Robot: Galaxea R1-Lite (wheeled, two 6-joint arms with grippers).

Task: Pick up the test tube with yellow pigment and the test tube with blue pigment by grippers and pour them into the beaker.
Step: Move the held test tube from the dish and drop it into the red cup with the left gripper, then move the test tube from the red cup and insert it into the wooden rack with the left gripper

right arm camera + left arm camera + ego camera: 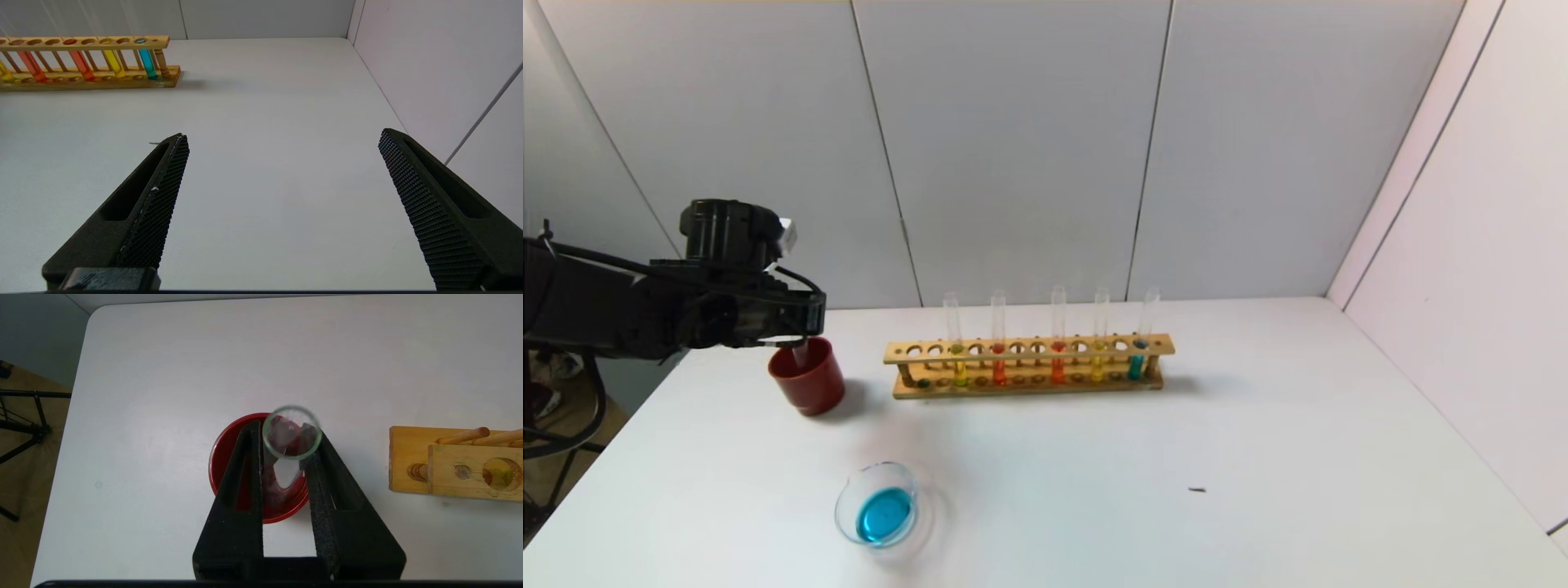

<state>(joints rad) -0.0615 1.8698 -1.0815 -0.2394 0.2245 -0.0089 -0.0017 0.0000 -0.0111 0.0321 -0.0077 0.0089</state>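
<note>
My left gripper is shut on an empty clear test tube and holds it upright, its lower end inside the dark red cup. The test tube with blue pigment stands at the right end of the wooden rack. A test tube with yellow pigment stands beside it, and another near the rack's left end. The beaker stands in front and holds blue liquid. My right gripper is open and empty over bare table.
Two orange-red tubes stand in the rack's middle. The rack's end shows in the left wrist view. A small dark speck lies on the white table. Walls close the back and right sides.
</note>
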